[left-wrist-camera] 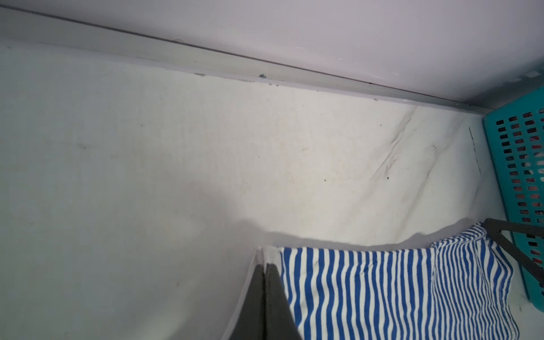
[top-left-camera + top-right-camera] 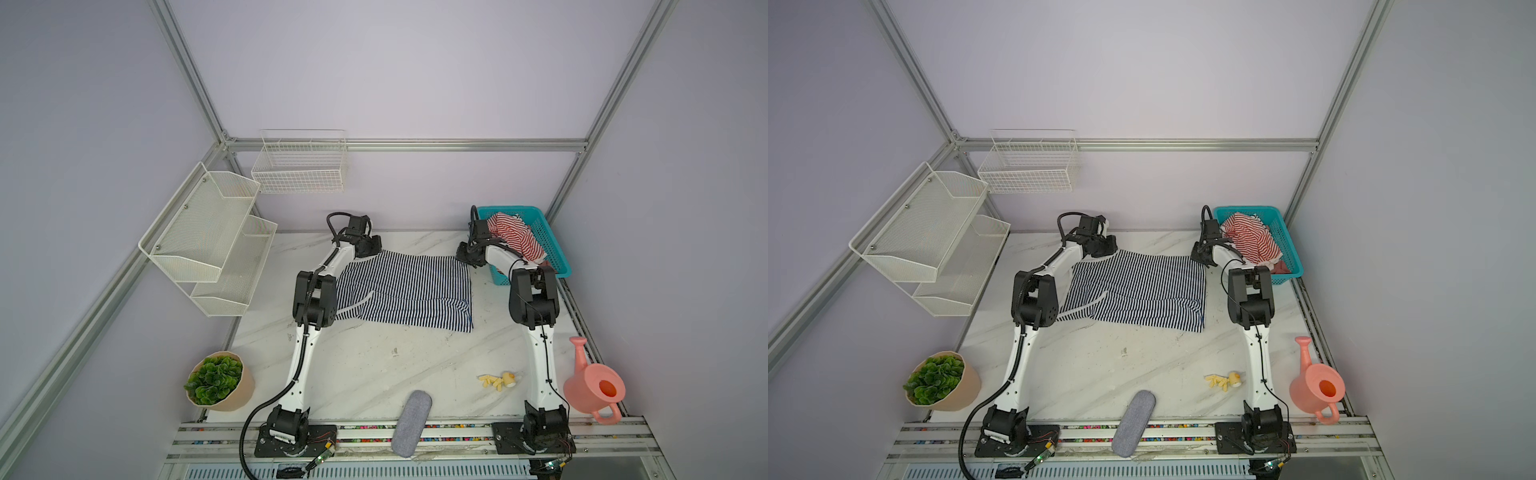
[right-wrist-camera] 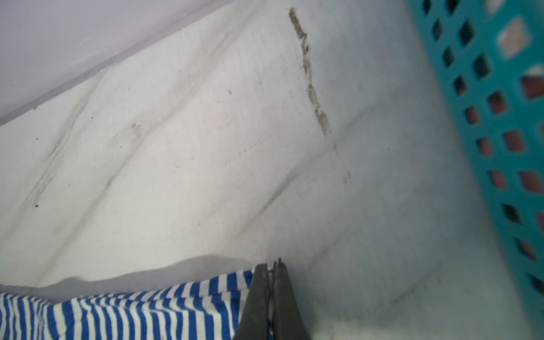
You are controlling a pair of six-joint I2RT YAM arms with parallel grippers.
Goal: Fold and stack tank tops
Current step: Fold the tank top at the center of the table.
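The navy-and-white tank top [image 2: 409, 291] [image 2: 1142, 291] lies spread on the marble table, with its near edge folded and rumpled. My left gripper [image 2: 375, 248] [image 1: 265, 265] is shut on the top's far left corner, pinching its pale trim. My right gripper [image 2: 464, 255] [image 3: 272, 265] is shut on the far right corner, close to the basket. In the wrist views the cloth [image 1: 382, 288] [image 3: 117, 315] hangs slightly raised between the two grips. The red-and-white tank top [image 2: 515, 237] [image 2: 1252, 243] lies crumpled in the teal basket [image 2: 559, 262].
The teal basket [image 2: 1289, 257] stands at the back right, right beside the right arm. A pink watering can [image 2: 594, 386], yellow toy pieces [image 2: 498, 380], a grey felt case [image 2: 411, 422] and a potted plant [image 2: 218, 380] lie near the front. Wire shelves [image 2: 208, 237] hang on the left wall.
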